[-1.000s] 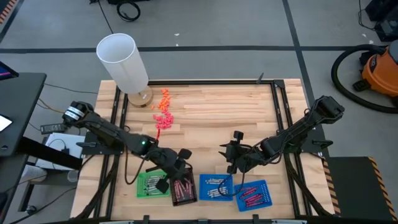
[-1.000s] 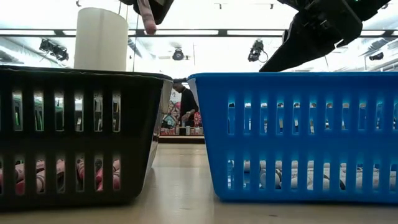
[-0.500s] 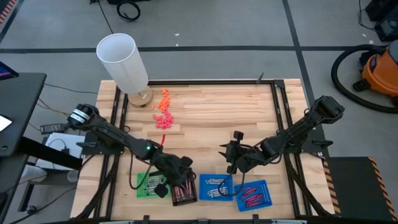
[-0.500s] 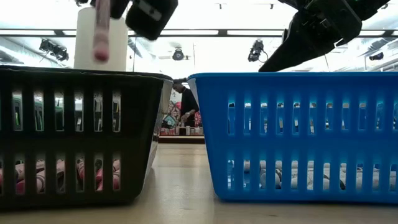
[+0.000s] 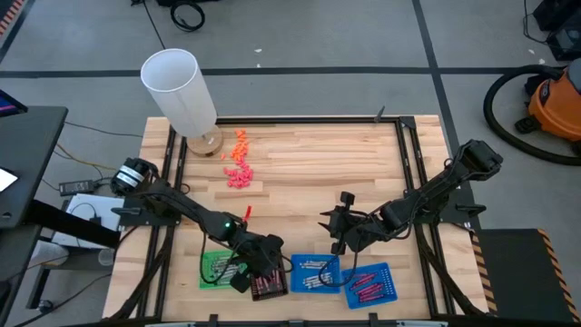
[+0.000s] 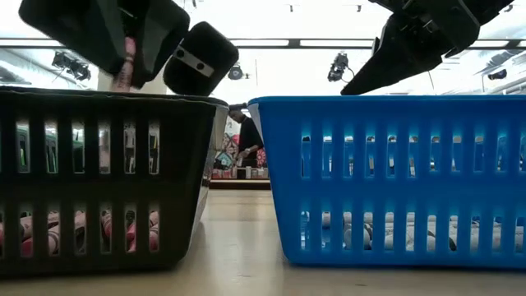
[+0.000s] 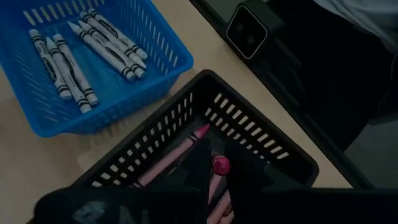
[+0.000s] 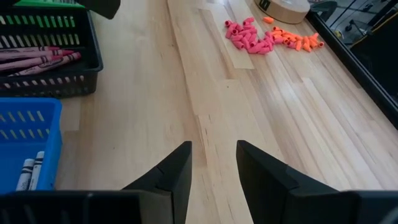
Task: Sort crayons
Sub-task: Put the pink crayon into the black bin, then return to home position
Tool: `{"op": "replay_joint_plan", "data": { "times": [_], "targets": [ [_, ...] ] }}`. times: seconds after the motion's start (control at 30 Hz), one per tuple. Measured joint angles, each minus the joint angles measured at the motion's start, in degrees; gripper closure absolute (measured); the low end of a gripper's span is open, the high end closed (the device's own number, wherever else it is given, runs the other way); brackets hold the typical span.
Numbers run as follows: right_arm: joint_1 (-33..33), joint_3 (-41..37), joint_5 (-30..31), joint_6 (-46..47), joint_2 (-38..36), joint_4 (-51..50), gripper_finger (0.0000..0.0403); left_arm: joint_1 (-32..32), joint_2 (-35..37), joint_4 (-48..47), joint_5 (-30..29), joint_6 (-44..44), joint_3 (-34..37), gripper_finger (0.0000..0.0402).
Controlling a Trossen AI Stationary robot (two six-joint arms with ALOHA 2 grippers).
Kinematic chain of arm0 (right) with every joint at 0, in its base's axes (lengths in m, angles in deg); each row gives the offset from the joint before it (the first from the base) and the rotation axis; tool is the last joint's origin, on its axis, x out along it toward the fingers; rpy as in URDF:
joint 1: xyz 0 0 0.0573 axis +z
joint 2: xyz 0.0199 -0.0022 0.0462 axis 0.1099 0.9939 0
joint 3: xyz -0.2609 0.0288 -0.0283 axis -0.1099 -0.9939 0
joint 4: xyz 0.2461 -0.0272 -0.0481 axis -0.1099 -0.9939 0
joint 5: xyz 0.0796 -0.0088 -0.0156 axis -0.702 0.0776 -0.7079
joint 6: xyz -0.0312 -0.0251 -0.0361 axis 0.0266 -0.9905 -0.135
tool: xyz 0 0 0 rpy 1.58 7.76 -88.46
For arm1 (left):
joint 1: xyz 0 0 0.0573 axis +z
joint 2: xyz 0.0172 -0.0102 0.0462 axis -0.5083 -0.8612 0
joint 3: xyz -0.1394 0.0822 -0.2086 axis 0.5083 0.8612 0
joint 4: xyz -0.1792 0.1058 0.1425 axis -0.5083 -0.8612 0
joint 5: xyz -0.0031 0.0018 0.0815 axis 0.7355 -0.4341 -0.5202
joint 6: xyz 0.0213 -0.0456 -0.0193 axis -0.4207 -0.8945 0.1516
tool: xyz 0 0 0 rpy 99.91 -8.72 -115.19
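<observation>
Left gripper (image 7: 214,168): closed on a pink crayon (image 7: 219,165), held upright above the black basket (image 5: 269,283) at the table's near edge, likely so it drops in with the other pink crayons (image 8: 34,57)
Right gripper (image 8: 212,163): waits open and empty over bare wood, right of centre
Grey crayons (image 7: 81,46): lie in the blue basket (image 7: 163,73) beside the black one

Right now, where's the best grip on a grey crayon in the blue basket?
Take the outermost grey crayon mid-barrel, from straight above, with the fingers across its width. It lies flat on the floor of the blue basket, whose walls block side approaches. Only its outer side looks free of neighbours.
</observation>
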Motion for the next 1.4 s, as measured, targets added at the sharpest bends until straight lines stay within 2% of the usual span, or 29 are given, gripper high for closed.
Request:
{"op": "replay_joint_plan", "data": {
  "times": [0.17, 0.37, 0.5, 0.6, 0.77, 0.93, 1.1, 1.23, 1.4],
  "targets": [
    [0.0, 0.0, -0.1, 0.0, 0.0, 0.0, 0.0267, 0.1, 0.0, 0.5, 0.0, 0.3, 0.1, 0.0358],
    [0.1, 0.0, -0.1, 0.0, 0.0, 0.1, 0.0267, 0.2, 0.0, 12.0, -0.1, -3.7, 7.2, 0.0358],
    [0.0, 0.0, -0.1, 0.0, 0.0, 0.3, 0.0267, 0.2, 0.0, 12.7, -1.8, -5.1, 8.4, 0.0356],
    [0.0, 0.0, -0.1, 0.0, 0.0, 0.4, 0.0267, 0.0, 0.0, 13.7, -1.9, -5.1, 8.4, 0.0335],
    [0.1, 0.0, -0.1, -0.1, 0.0, 0.3, 0.0267, 0.2, 0.5, 11.7, -1.7, -5.7, 8.3, 0.0271],
    [0.1, 0.0, 0.0, 0.0, 0.0, 0.2, 0.0267, 1.4, 6.4, 8.4, -2.1, -4.2, 7.0, 0.0238],
    [0.0, 0.0, 1.2, -0.2, -0.1, -0.4, 0.0267, 2.0, 10.5, 8.3, -7.8, 2.9, 8.6, 0.0244],
    [-0.3, -0.1, 0.4, -0.8, -1.9, -1.4, 0.0267, 3.9, 12.4, 13.6, -7.2, 4.9, 12.0, 0.0259],
    [-0.9, -0.1, 0.9, -4.5, -9.4, -3.5, 0.0267, 6.8, 17.0, 15.2, -7.4, 5.5, 15.3, 0.0273]
  ]
}}
